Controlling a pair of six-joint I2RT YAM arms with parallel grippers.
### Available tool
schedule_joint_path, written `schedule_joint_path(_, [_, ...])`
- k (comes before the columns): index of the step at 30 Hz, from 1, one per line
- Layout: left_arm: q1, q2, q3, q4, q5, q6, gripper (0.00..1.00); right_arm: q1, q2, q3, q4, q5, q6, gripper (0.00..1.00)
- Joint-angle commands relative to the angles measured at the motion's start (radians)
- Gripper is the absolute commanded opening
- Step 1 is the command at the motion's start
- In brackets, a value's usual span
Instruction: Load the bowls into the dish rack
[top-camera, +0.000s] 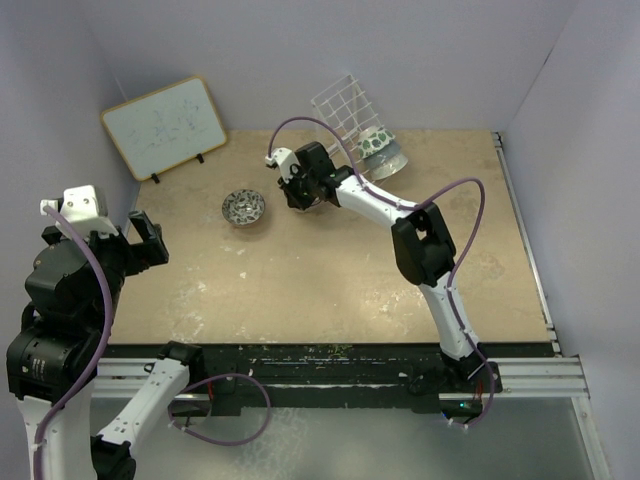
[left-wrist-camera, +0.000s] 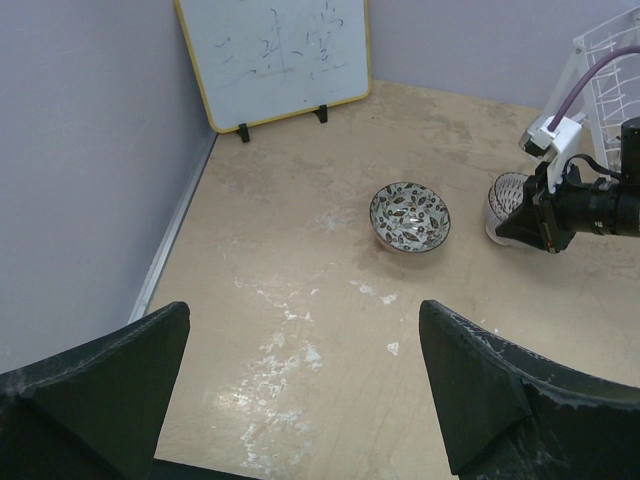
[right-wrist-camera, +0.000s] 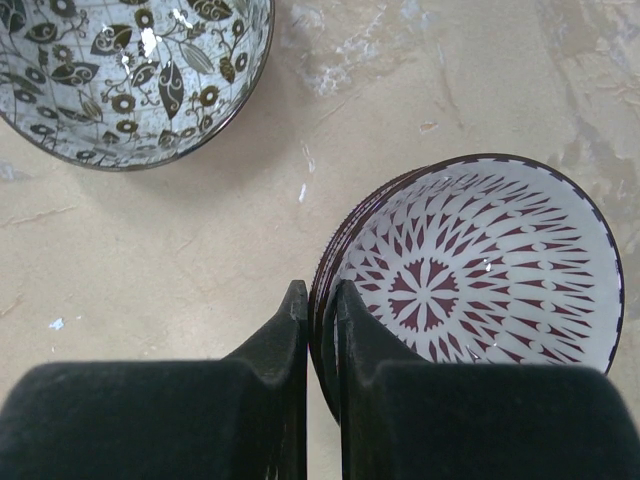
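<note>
My right gripper is shut on the near rim of the brown-white lattice bowl, one finger inside and one outside. In the top view this gripper is left of the white wire dish rack. The lattice bowl also shows in the left wrist view. A leafy patterned bowl sits upright on the table just left of it, and also shows in the right wrist view and the left wrist view. A green-white bowl rests at the rack's right. My left gripper is open and empty over the table's left side.
A wood-framed whiteboard leans against the back left wall. Walls close in the table on the left, back and right. The rack shows at the far right of the left wrist view.
</note>
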Motion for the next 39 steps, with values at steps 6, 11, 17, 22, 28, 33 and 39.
schedule_joint_path(6, [-0.004, -0.021, 0.017, 0.032, 0.012, -0.010, 0.99, 0.020, -0.114, -0.107, -0.004, -0.018, 0.024, 0.14])
schedule_joint_path(11, [-0.004, -0.029, 0.025, 0.017, 0.012, -0.016, 0.99, 0.029, -0.113, -0.098, -0.021, -0.041, 0.024, 0.30])
schedule_joint_path(17, [-0.003, -0.038, 0.026, 0.007, 0.006, -0.019, 0.99, 0.042, -0.117, -0.107, -0.021, -0.026, 0.029, 0.42])
schedule_joint_path(22, [-0.004, -0.039, 0.024, 0.003, 0.005, -0.021, 0.99, 0.049, -0.138, -0.125, -0.007, -0.015, 0.037, 0.37])
schedule_joint_path(28, [-0.004, -0.039, 0.020, 0.004, 0.005, -0.022, 0.99, 0.050, -0.166, -0.143, 0.008, -0.008, 0.047, 0.24])
schedule_joint_path(33, [-0.004, -0.039, 0.016, 0.007, 0.007, -0.021, 0.99, 0.050, -0.184, -0.143, 0.016, -0.003, 0.049, 0.28])
schedule_joint_path(39, [-0.004, -0.039, 0.012, 0.007, 0.008, -0.023, 0.99, 0.051, -0.177, -0.129, 0.006, 0.000, 0.049, 0.29])
